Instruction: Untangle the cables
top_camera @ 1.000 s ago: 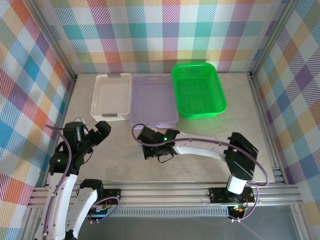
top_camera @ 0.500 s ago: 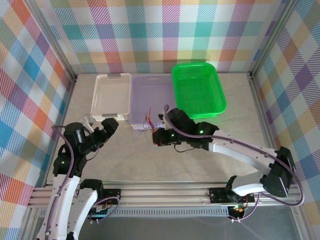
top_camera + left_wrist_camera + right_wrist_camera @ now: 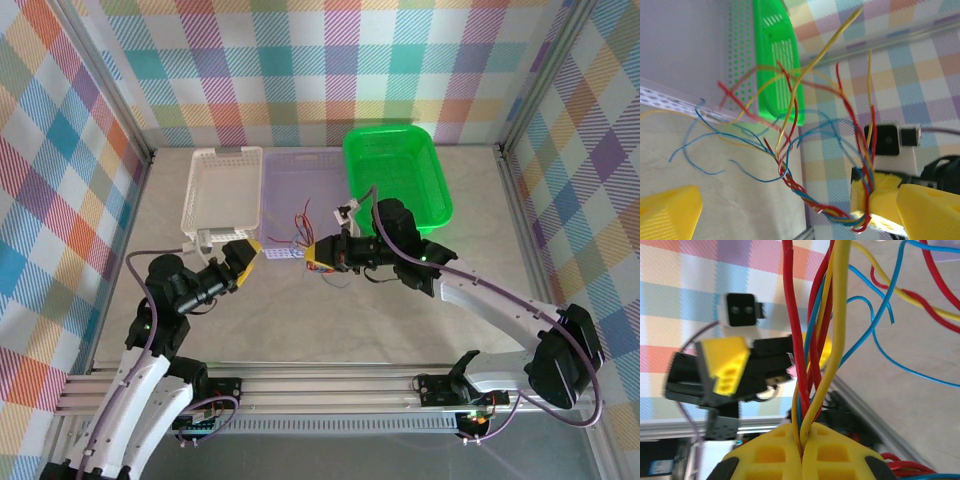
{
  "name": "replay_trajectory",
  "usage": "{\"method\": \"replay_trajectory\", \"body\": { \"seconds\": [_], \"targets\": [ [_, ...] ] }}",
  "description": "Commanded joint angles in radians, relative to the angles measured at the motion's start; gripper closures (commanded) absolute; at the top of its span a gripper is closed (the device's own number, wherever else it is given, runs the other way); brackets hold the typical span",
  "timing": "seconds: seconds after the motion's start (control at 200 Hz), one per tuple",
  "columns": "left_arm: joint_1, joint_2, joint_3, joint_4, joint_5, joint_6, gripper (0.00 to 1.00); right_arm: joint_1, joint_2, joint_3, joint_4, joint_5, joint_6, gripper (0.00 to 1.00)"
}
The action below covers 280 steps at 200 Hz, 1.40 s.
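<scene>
Red, yellow and blue plastic-coated wires [image 3: 836, 315], thin and twisted into one loose bundle, are pinched in my right hand [image 3: 320, 257], which is clamped shut on them. It holds them off the pale counter [image 3: 300, 330], their free ends fanning by the near edge of the lilac perforated plastic tray [image 3: 310, 180]. My left hand [image 3: 248, 255] hangs just beside them, yellow fingers spread wide. The wires look light, limp and springy, likely slippery. I judge one loose end, away from the twist, the best hold.

bright even light, wrist views perhaps slightly blurred
</scene>
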Motion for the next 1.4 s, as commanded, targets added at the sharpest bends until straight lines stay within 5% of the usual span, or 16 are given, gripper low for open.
{"method": "replay_trajectory", "body": {
  "seconds": [0.0,0.245,0.475,0.73,1.055,1.395],
  "targets": [
    [-0.113,-0.008,-0.022,0.128,-0.055,-0.026,0.03,-0.022,0.005,-0.02,0.236,-0.097,0.134,1.0],
    [-0.401,0.082,-0.095,0.277,-0.239,-0.012,0.1,-0.048,-0.022,-0.039,0.337,-0.094,0.215,1.0],
    [-0.527,0.148,-0.089,0.425,-0.326,0.012,0.09,-0.058,-0.042,-0.077,0.438,-0.06,0.297,1.0],
    [-0.703,0.239,0.025,0.279,-0.391,0.374,0.06,-0.058,-0.107,-0.116,0.426,0.032,0.379,1.0],
    [-0.754,0.347,0.094,0.162,-0.542,0.654,0.04,-0.057,-0.181,-0.116,0.333,0.055,0.398,1.0],
    [-0.774,0.38,0.096,0.316,-0.609,0.699,0.0,-0.039,-0.196,-0.127,0.313,0.065,0.405,1.0]
  ]
}}
